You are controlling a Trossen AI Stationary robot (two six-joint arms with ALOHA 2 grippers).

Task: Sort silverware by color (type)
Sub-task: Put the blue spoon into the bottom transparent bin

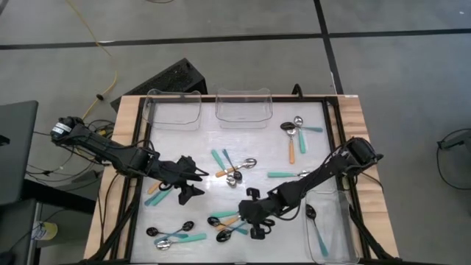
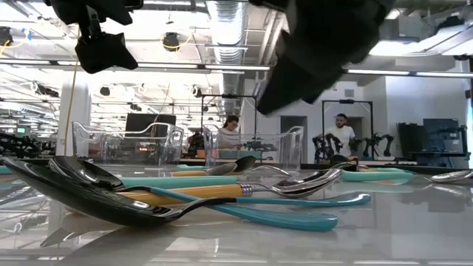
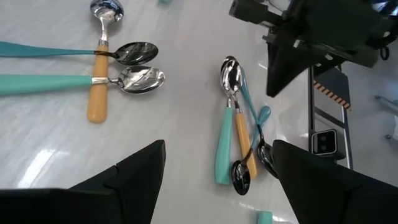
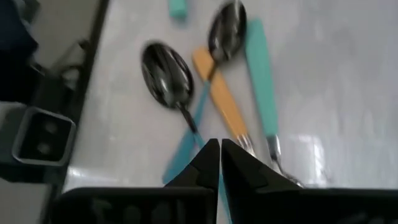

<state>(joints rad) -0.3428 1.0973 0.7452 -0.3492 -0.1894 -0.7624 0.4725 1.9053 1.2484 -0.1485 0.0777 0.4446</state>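
The desk (image 1: 221, 140) is a white surface inside a dark frame, with spoons scattered across it. Two clear bins (image 1: 175, 107) stand side by side along its far edge, and a third clear bin (image 1: 330, 224) sits at the right near corner, holding a black-bowled spoon with a teal handle (image 1: 315, 221).

The left arm reaches in from the left side, its left gripper (image 1: 193, 178) hanging over the left-centre of the desk with the jaws spread wide and nothing between them. The right arm stretches from the right edge toward the near centre, where the right gripper (image 1: 254, 221) sits just above a cluster of spoons; in the right wrist view its jaws are pressed together, with nothing visibly gripped.

That near-centre cluster (image 1: 229, 223) mixes teal and orange handles with black and silver bowls, lying crossed over each other. Another group (image 1: 234, 168) lies at the centre, three at the near left, several (image 1: 296, 135) at the far right, and one teal-handled spoon (image 1: 288, 174) rests right of centre.
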